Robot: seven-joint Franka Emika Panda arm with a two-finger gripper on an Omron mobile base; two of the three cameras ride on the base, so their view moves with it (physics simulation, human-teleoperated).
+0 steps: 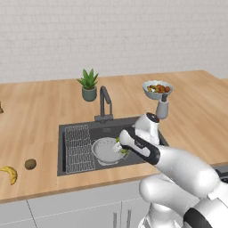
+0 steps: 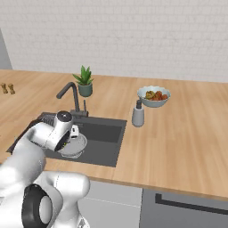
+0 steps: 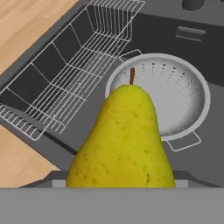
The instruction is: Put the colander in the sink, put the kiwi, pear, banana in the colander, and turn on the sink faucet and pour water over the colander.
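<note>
Hanging over colander (image 3: 175, 98) | pear (image 3: 124, 140) yellow-green, speckled, brown stem

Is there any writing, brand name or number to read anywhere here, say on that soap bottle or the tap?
None: no view shows readable text.
The soap bottle is plain grey, with no label.
The sink faucet bears no mark.
The sink has a small slotted plate on its back wall, without letters.
The pear shows only speckles.
</note>
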